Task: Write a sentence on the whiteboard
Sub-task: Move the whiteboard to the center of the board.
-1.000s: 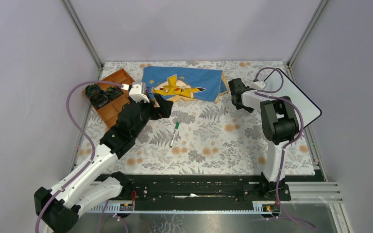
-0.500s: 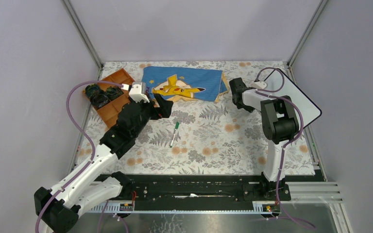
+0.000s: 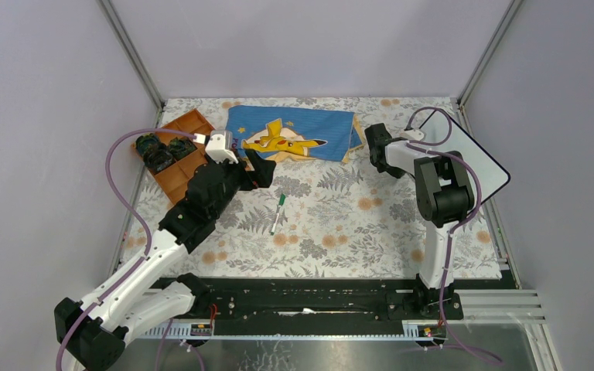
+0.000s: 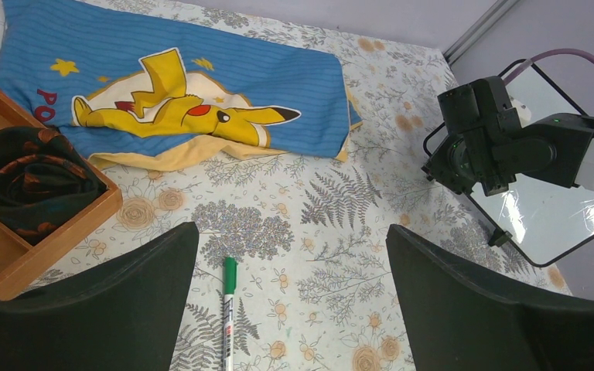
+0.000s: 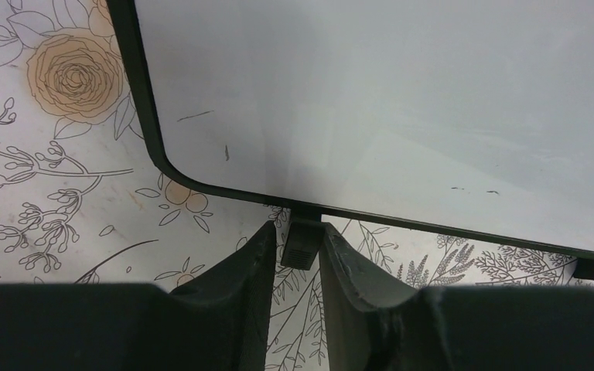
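Observation:
The whiteboard [image 3: 476, 158] lies tilted at the right edge of the floral table, its white face [image 5: 394, 100] bare of any sentence. My right gripper [image 5: 297, 230] straddles one small black foot [image 5: 303, 246] under the board's frame. The right finger touches the foot and a thin gap shows at the left finger. A green-capped marker [image 3: 278, 212] lies on the cloth in the middle, also in the left wrist view [image 4: 228, 309]. My left gripper [image 4: 290, 232] hangs wide open above the marker's cap end, holding nothing.
A blue Pikachu cloth [image 3: 294, 133] lies at the back centre. A wooden tray [image 3: 189, 124] with dark rolled items sits at the back left. Grey walls and metal posts enclose the table on three sides.
The right gripper's jaws have narrowed around the whiteboard's foot. The left arm and the marker have not moved.

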